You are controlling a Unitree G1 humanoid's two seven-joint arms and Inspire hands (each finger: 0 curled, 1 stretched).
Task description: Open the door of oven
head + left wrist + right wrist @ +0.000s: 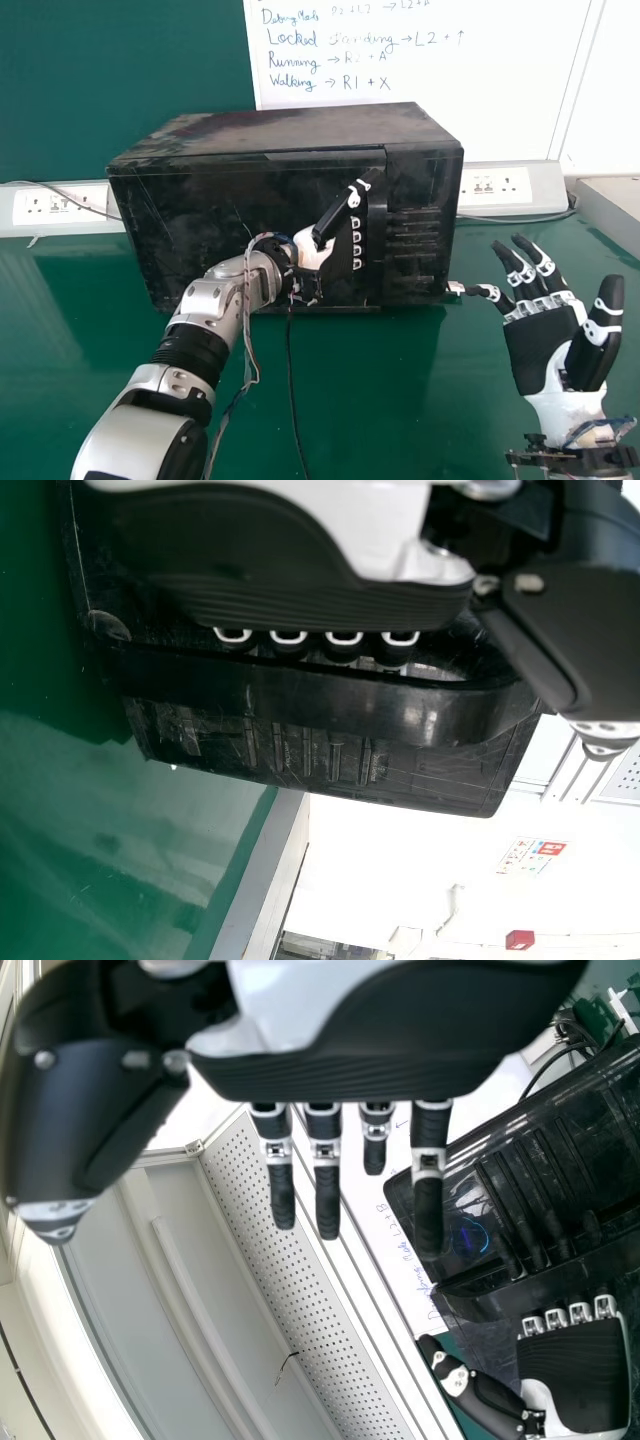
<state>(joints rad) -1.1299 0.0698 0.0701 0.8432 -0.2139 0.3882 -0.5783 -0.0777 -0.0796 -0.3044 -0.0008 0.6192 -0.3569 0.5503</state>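
Below both hands sits a green tabletop (400, 430). Whiteboard (500, 60) stands behind, beyond the hands. Black microwave oven (290, 130) is on the tabletop, right in front of left hand and just beside right hand's fingers. Oven door (190, 230), next to left hand, looks closed, flush with the panel. Right hand (535, 345) is tilted up, fingers straight and spread, thumb apart. Left hand (310, 250) has fingers hooked behind the door's upright handle (377, 260), fingertips hidden; thumb points up across the handle's upper part.
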